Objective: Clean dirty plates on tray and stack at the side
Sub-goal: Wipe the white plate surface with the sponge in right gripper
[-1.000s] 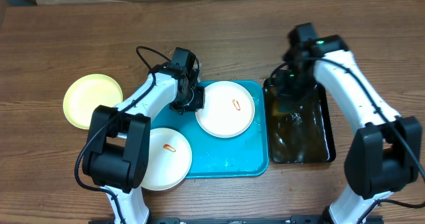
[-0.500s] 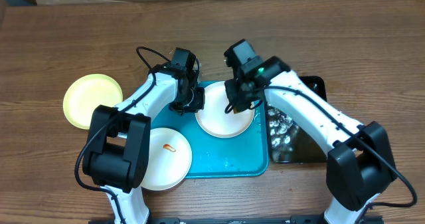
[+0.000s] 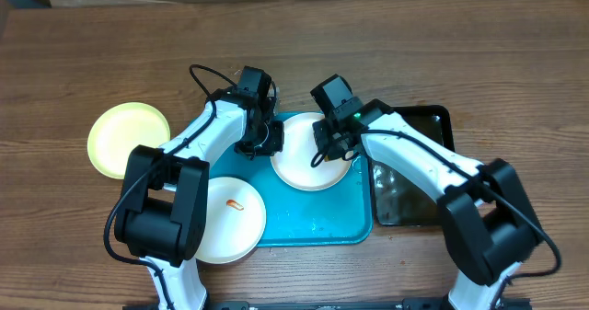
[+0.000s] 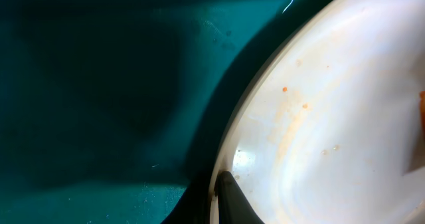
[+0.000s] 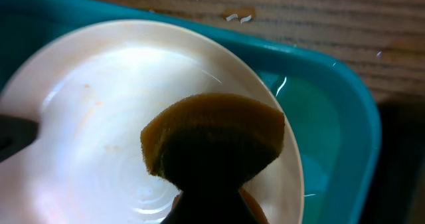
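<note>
A white plate [image 3: 308,167] lies in the blue tray [image 3: 313,223]. My left gripper [image 3: 272,140] is shut on its left rim; in the left wrist view one finger [image 4: 229,197] lies on the plate [image 4: 345,117], which carries faint orange specks. My right gripper [image 3: 333,149] is shut on a brown sponge [image 5: 212,141], which sits over the same plate [image 5: 99,117], right of its middle. A second white plate [image 3: 230,220] with an orange smear overlaps the tray's left edge. A pale yellow plate [image 3: 129,140] rests on the table at the far left.
A narrow black tray [image 3: 414,186] holding water stands just right of the blue tray. The blue tray's rim [image 5: 332,71] runs close behind the sponge. Bare wooden table surrounds everything.
My right arm swung left from the black tray with the sponge and now hangs over the plate, covering its orange smear. The left arm kept its hold on the rim.
</note>
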Robot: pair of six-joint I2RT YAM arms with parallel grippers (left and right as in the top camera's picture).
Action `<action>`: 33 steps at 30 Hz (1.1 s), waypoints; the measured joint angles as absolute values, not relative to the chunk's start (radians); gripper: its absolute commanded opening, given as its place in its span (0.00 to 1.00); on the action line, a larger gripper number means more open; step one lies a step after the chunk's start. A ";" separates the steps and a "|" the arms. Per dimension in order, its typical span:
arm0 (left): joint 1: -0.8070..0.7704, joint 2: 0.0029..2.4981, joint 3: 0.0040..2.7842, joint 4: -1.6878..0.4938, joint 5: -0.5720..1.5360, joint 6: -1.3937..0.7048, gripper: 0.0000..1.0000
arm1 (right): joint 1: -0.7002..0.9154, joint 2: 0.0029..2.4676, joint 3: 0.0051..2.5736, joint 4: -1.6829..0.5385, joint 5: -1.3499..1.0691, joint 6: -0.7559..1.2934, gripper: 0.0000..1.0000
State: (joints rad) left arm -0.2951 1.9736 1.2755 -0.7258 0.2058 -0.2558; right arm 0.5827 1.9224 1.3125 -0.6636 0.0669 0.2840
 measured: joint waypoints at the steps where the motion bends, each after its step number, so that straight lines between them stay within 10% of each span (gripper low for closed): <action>1: -0.295 1.974 1.275 -0.726 0.205 -0.256 0.08 | 0.582 1.941 1.312 -0.662 0.067 0.293 0.04; 33: -0.295 1.975 1.277 -0.746 0.209 -0.255 0.10 | 0.393 1.980 1.525 -0.883 -0.543 0.231 0.04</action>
